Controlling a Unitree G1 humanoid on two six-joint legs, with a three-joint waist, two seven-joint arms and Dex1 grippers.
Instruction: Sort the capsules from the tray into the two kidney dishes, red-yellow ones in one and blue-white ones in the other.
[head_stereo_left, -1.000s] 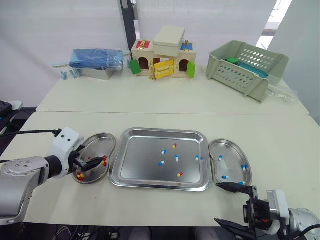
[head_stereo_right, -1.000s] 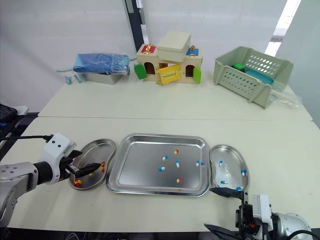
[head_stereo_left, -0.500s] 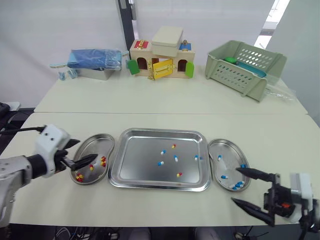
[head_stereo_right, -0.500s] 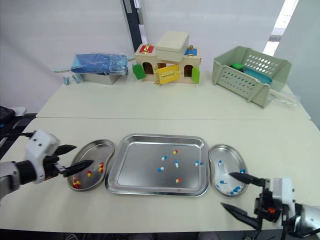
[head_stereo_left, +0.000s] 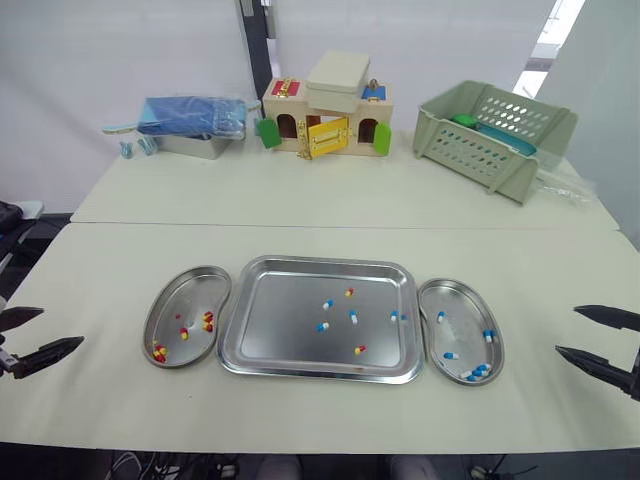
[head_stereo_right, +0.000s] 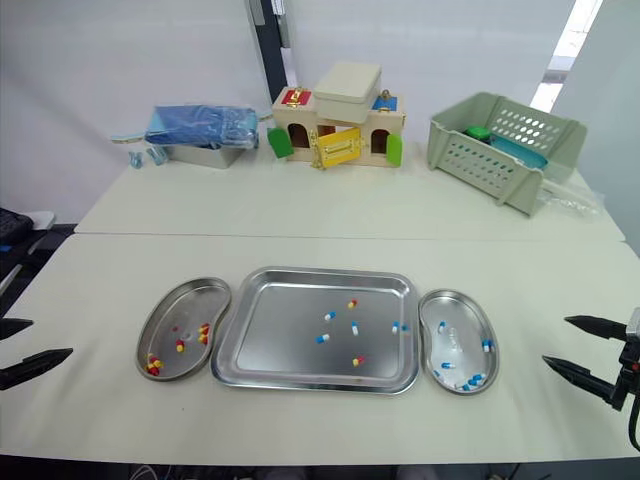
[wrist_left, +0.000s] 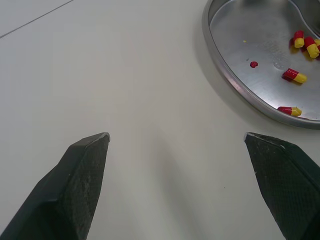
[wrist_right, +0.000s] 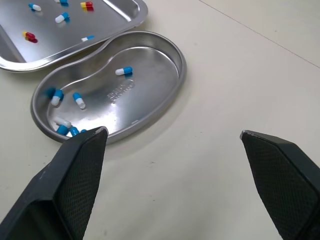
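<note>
Status of the sort: part done. The tray (head_stereo_left: 280, 330) lies near the front edge of the table (head_stereo_left: 300, 200), midway along it, with one kidney dish touching or just beside each short end. The left kidney dish (head_stereo_left: 178, 298), toward the table's left edge, holds red-yellow capsules only. The right kidney dish (head_stereo_left: 462, 312), toward the right edge, holds blue-white ones only. On the tray lie two red-yellow capsules, one toward its back rim (head_stereo_left: 349, 292) and one near its front rim (head_stereo_left: 360, 349), and several blue-white capsules (head_stereo_left: 353, 316) scattered between them, all apart from one another. The left gripper (head_stereo_left: 62, 326) hangs over bare table near the left edge, well apart from its dish, fingers apart and empty. The right gripper (head_stereo_left: 567, 329) hangs near the right edge in like state, fingers apart, nothing between them. The step in hand appears to be a fresh reach to the tray. Recommended: each arm takes its own colour. Bring the fingers down steeply astride one capsule, across its short axis, narrowed first so neighbours are not knocked. Close gently, as a capsule will likely skid on smooth steel. Lift clear of both rims and release low in the dish to avoid a bounce.
</note>
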